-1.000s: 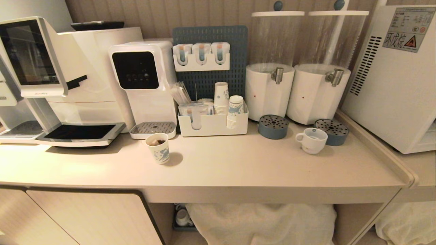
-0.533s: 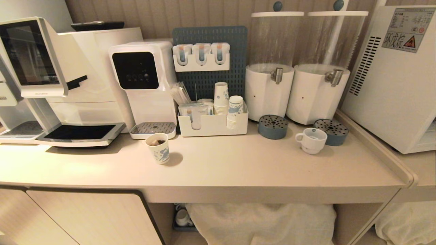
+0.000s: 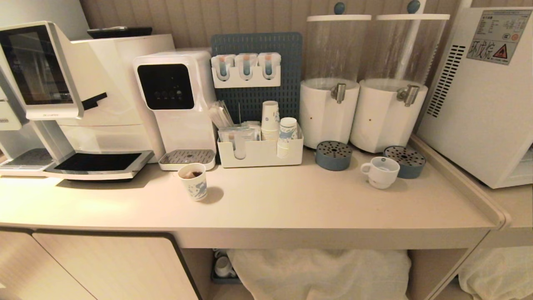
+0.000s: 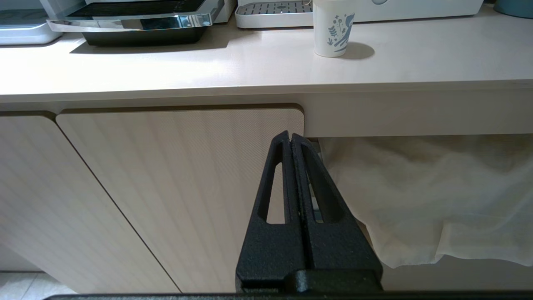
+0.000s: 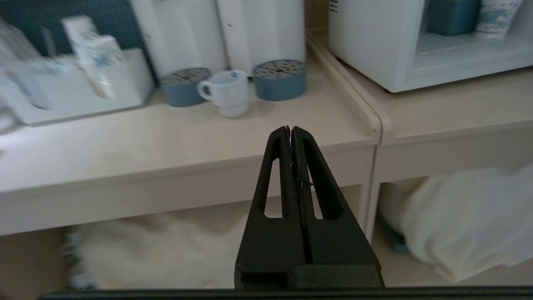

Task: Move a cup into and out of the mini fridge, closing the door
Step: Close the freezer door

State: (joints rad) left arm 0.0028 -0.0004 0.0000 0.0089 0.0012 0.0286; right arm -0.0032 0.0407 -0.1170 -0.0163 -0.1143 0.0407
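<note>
We see a broad bare stretch of the pale beige counter (image 3: 291, 208) in front of the small squat white ceramic cup (image 3: 381, 171), open for an approach from the counter's front edge. Just beside the cup, a round blue perforated drip tray (image 3: 405, 161) crowds its far right side; a second (image 3: 333, 155) stands to its left. The boxy white mini fridge (image 3: 479, 104) walls off the right, and a patterned paper cup (image 3: 193, 181) stands well apart to the left.

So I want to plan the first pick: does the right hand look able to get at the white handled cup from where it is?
Probably yes. The right hand, shut and empty, hangs before the counter edge; the cup stands right by the right-hand blue drip tray, open counter before it.
</note>
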